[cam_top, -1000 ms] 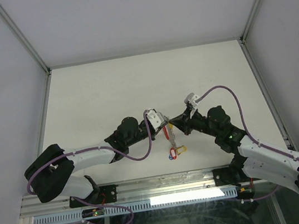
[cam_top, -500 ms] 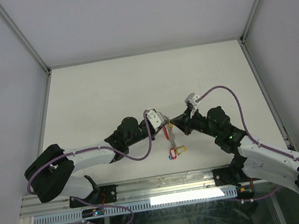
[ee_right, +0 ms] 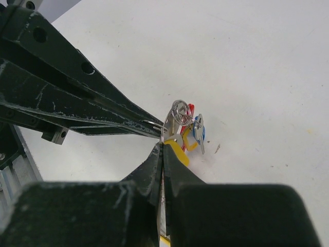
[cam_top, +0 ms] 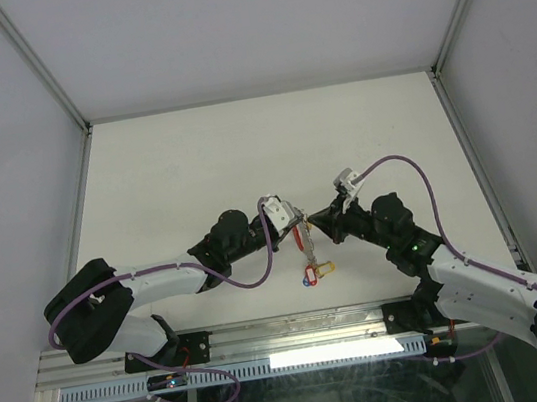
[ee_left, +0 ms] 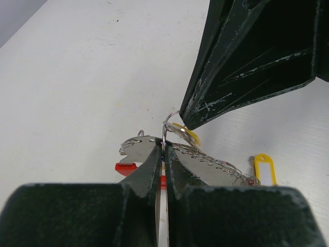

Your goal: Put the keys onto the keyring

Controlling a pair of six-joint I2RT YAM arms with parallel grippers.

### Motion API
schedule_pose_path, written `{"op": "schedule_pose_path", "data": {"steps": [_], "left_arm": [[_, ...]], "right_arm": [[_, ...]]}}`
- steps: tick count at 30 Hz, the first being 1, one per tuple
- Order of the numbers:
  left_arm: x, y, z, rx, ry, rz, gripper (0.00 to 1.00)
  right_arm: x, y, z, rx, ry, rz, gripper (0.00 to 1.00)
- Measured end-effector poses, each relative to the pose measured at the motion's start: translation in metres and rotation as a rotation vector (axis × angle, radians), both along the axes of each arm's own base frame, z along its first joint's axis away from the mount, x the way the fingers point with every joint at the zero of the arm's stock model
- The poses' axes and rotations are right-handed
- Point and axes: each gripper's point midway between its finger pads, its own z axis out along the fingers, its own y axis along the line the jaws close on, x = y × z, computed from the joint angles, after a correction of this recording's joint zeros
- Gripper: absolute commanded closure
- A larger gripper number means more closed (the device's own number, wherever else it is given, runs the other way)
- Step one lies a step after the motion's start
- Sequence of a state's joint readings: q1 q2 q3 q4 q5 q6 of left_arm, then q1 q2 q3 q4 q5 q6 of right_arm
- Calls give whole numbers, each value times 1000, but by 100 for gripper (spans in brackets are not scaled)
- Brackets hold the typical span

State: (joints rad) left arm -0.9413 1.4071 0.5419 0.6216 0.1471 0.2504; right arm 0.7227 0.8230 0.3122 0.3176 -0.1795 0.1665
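Both grippers meet tip to tip above the table near its front edge. My left gripper (cam_top: 298, 223) (ee_left: 163, 145) is shut on the keyring (cam_top: 306, 249), and a thin wire loop rises from between its tips. The keyring's silvery bar (ee_left: 136, 150) and red arc (ee_right: 190, 108) hang below. My right gripper (cam_top: 311, 221) (ee_right: 163, 145) is shut on the same wire loop right at the left tips. A blue-tagged key (ee_right: 199, 131) and a yellow tag (ee_left: 262, 166) dangle at the keyring's lower end (cam_top: 315, 273).
The white table (cam_top: 192, 162) is walled by pale panels with metal posts at the back corners. Its front edge has a metal rail (cam_top: 298, 333) where the arm bases sit. Purple cables loop over both arms.
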Motion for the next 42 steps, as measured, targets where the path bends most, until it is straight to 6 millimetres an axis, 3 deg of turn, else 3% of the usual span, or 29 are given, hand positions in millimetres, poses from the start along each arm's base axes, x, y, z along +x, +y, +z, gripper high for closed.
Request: {"op": "schedule_pose_path", "data": {"steps": [19,23,29,34,37,42], "left_arm": [[0,0,-3,6,5,-1,100],[0,0,-4,10,8,-1,100],[0,0,-4,11,8,-1,100],[0,0,-4,11,8,-1,100],[0,0,-4,11,8,-1,100],[0,0,-4,12,7,1,100]], "right_arm": [[6,-2,-17,-9,100,-63,98],[5,-3,-18,-15,108,-68,72],[3,-8,-7,-33,66,-63,46],[11,-18,18,5,-12,-127,36],[22,-25,32,40,-21,-211,24],[48,-37,83,180,-4,-404,18]]}}
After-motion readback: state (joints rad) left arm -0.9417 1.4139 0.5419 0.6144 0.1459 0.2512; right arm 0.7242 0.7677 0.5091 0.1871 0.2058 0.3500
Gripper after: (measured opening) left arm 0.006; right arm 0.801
